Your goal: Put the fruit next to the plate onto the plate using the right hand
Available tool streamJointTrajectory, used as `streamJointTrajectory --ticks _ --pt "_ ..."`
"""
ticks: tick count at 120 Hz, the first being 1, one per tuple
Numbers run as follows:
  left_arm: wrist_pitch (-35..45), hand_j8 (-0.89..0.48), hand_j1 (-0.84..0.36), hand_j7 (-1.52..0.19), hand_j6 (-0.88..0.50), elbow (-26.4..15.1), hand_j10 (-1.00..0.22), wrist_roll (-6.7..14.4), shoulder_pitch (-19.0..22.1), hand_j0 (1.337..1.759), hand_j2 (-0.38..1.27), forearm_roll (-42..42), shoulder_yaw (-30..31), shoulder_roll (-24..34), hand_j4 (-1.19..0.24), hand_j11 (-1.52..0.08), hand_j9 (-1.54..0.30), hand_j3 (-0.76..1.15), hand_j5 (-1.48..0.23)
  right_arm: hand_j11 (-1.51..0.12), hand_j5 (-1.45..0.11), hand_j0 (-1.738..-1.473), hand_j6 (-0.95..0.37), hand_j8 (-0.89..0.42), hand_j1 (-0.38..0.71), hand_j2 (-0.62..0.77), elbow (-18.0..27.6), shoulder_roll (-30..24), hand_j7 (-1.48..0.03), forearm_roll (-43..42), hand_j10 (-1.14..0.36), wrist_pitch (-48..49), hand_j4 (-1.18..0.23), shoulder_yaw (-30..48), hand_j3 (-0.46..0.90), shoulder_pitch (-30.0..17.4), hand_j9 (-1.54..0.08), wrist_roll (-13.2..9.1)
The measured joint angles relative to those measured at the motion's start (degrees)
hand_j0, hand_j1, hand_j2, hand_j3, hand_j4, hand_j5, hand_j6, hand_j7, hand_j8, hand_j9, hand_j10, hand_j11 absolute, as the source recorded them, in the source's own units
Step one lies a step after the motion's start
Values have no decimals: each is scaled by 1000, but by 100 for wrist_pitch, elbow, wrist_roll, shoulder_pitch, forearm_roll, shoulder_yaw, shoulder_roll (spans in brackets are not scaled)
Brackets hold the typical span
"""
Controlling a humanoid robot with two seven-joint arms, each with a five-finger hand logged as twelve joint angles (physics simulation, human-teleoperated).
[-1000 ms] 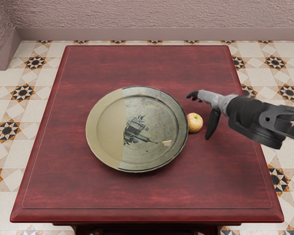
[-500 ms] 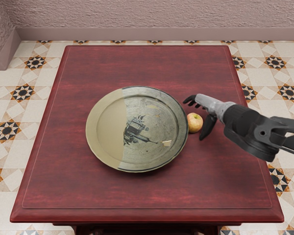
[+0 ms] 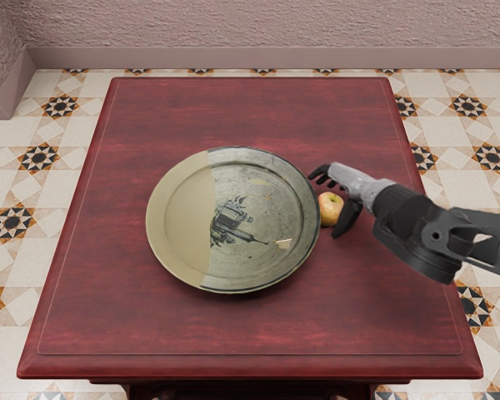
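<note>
- The right hand (image 3: 342, 184) comes in from the table's right edge, with its dark forearm (image 3: 425, 232) lying over the right side of the table (image 3: 233, 108)
- Its fingers (image 3: 319, 173) are open but partly curled: the upper ones fan out on the fruit's far side, toward the table's back edge
- The thumb (image 3: 348, 218) hangs down on the fruit's right side, so the hand brackets the fruit from behind and from the right
- The hand has no closed grip on anything, and from this angle it is hard to tell whether any fingertip actually touches the fruit
- The fruit (image 3: 328, 208), small and yellow-green with a reddish blush, sits on the tabletop just beside the plate's right rim
- The plate (image 3: 180, 218), half pale tan and half dark and patterned, lies at the table's middle
</note>
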Motion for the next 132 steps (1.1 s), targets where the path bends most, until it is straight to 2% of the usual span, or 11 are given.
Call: streamJointTrajectory --ticks 37,59,93,116,132 --pt "0 0 349 0 -1 0 0 0 2 1658 0 0 0 0 0 0 0 0 0 -490 -490 -1658 -380 -379 101 -73 -42 28 -490 -35 -379 -72 -379 43 0 -115 -490 0" --pt "0 0 349 0 -1 0 0 -2 2 1658 0 0 0 0 0 0 0 0 0 -584 -577 -1658 -448 -399 185 -82 -96 38 -584 -45 -454 -113 -458 56 0 -178 -584 0" --pt "1 0 349 0 -1 0 0 0 2 1658 0 0 -1 0 0 0 0 0 0 -748 -738 -1653 -408 -350 213 17 -116 36 -731 -29 -555 -193 -559 57 -1 -211 -746 2" --pt "0 0 349 0 -1 0 0 0 2 1658 0 0 -1 0 0 0 0 0 0 -805 -810 -1647 -403 -338 181 -37 -191 21 -775 16 -579 -191 -574 84 0 -210 -802 0" --pt "1 0 349 0 -1 0 0 2 2 1658 0 0 0 0 0 0 0 0 0 -816 -821 -1650 -413 -353 198 78 -258 -46 -789 108 -590 -191 -586 223 0 -208 -814 -1"
